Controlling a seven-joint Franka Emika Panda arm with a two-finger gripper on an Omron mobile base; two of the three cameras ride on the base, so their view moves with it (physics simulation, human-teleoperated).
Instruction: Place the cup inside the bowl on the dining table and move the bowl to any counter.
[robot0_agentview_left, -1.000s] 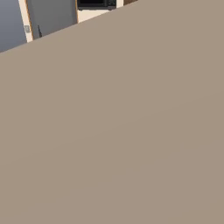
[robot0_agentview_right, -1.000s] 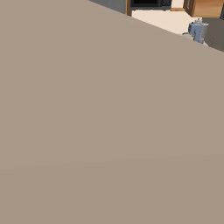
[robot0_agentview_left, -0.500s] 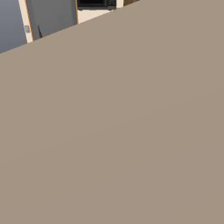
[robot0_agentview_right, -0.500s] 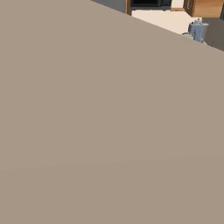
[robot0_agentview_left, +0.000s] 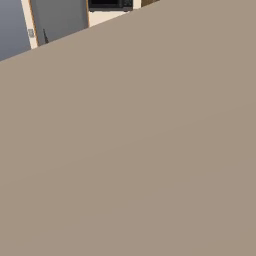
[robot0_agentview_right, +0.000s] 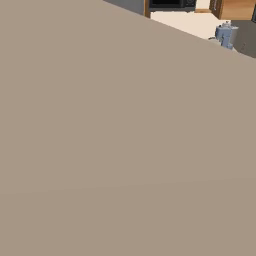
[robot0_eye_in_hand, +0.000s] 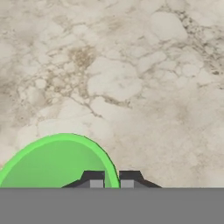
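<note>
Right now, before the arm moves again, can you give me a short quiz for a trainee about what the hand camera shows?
1. True or false: the pincer is shut on the rim of the green cup.
2. What kind of surface lies beyond the cup? A: plain wood. B: pale marbled stone. C: black metal.
3. Fill the gap: one finger stands inside the cup's rim, the other stands ___ it.

Key: 1 true; 2 B; 3 outside.
</note>
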